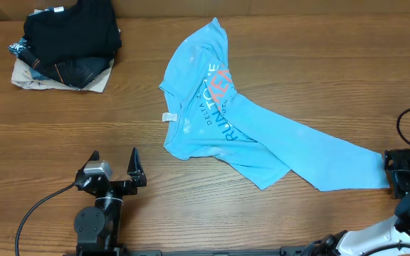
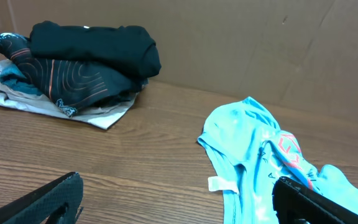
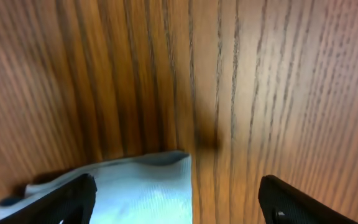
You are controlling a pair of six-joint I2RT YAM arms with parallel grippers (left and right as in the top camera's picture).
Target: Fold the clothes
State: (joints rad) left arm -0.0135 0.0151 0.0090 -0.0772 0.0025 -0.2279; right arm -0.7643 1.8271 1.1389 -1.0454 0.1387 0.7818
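Note:
The clothes are one light blue T-shirt (image 1: 212,107), lying crumpled with red and white lettering up in the middle of the wooden table (image 1: 297,64). One long part of it stretches to the right edge. My right gripper (image 1: 391,171) is at that far end. In the right wrist view the right gripper (image 3: 178,183) stands open low over the table, with a corner of the shirt (image 3: 142,190) between its fingers. My left gripper (image 1: 114,155) is open near the front edge, left of the shirt and apart from it. The left wrist view shows the shirt (image 2: 247,149) by its right finger (image 2: 309,202).
A pile of black and dark folded garments (image 1: 66,43) lies at the back left, also in the left wrist view (image 2: 86,62). A brown wall (image 2: 260,43) stands behind the table. A black cable (image 1: 38,206) trails from the left arm.

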